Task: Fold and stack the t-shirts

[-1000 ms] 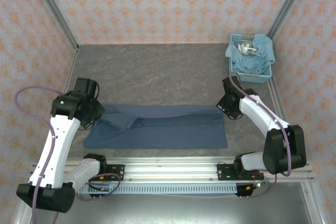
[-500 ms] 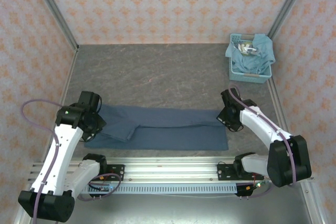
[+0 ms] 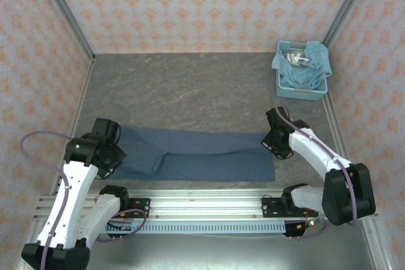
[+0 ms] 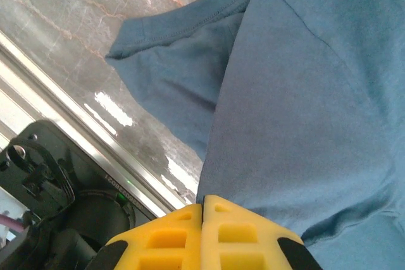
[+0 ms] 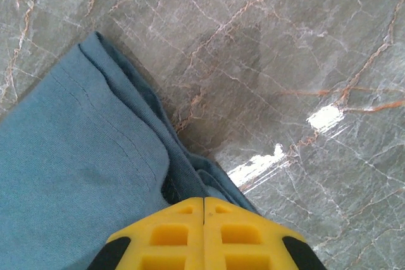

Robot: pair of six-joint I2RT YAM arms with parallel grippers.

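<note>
The dark slate-blue t-shirt [image 3: 209, 156] lies as a long folded band, its long axis running from the left gripper [image 3: 112, 155] straight across to the right gripper [image 3: 274, 141], one at each end. The left wrist view adds what the overhead hides: the yellow fingers [image 4: 171, 232] are pressed together on the cloth, and a sleeve [image 4: 171, 61] spreads ahead-left of them over the table [image 4: 76, 23]. The right wrist view shows its fingers likewise clamped on a folded edge, with cloth to their left. Overhead, the teal-blue t-shirt [image 3: 307, 67] is heaped in the basket [image 3: 302, 92], well beyond the right gripper.
</note>
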